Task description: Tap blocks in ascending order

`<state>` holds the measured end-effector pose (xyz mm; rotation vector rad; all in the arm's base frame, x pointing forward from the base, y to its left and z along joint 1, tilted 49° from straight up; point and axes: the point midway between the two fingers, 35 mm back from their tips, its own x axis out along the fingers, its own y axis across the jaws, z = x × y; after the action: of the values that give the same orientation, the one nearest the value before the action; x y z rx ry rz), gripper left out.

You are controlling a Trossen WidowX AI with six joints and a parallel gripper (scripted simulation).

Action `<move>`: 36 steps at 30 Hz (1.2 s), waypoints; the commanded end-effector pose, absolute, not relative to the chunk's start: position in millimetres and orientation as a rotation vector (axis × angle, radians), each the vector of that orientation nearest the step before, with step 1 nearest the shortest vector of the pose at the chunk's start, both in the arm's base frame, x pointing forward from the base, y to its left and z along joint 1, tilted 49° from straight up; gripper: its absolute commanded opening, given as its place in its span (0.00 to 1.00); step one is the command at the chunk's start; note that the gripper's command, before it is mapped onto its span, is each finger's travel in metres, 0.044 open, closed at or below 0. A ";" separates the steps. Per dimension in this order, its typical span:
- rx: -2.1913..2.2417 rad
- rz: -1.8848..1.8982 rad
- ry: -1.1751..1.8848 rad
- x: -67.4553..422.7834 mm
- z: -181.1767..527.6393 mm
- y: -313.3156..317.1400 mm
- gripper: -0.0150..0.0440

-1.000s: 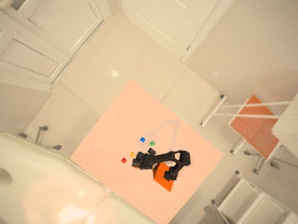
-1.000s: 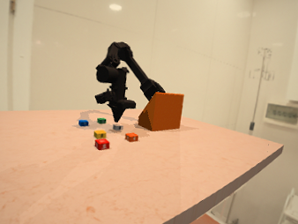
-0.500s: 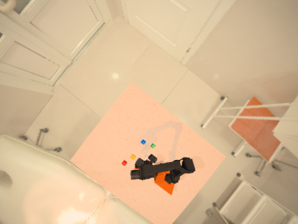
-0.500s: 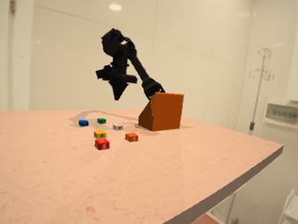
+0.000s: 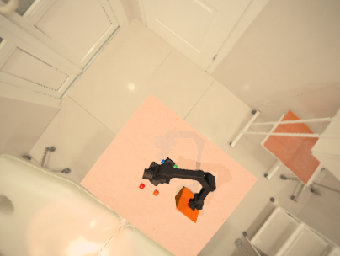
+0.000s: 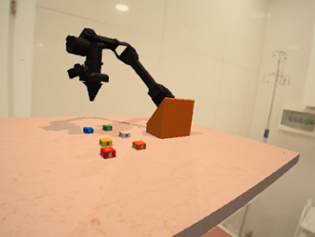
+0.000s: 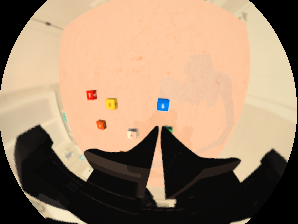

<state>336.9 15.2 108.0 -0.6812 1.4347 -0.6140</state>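
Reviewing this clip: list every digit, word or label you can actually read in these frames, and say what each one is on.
None can be read.
Red block, yellow block, orange block, white block, blue block, green block: pale marks only, too small and blurred.
Wall panel: display blurred.

Pink, faintly marbled table (image 6: 153,196), with a thick edge along the right side. Near the far edge, an orange wedge (image 6: 173,117) standing on the top. In front of the wedge, six small blocks lying flat and apart from one another: blue (image 6: 88,130) at far left, green (image 6: 107,127) behind, white (image 6: 124,134) just right of those, yellow (image 6: 105,142) nearer, orange (image 6: 138,145) to the right, red (image 6: 108,153) nearest of all. Grey shadow across the top around the blue and green blocks.
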 end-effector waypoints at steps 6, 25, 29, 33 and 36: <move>-0.699 -0.608 1.435 353.7 102.1 -10.8 0.29; -0.702 -0.613 1.433 355.5 55.7 -65.3 0.29; -0.703 -0.614 1.433 355.8 51.6 -70.1 0.29; -0.703 -0.614 1.433 355.9 47.5 -74.9 0.29; -0.703 -0.614 1.433 355.9 46.1 -76.6 0.29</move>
<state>357.6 -74.1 49.1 -0.6916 1.4290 -0.6148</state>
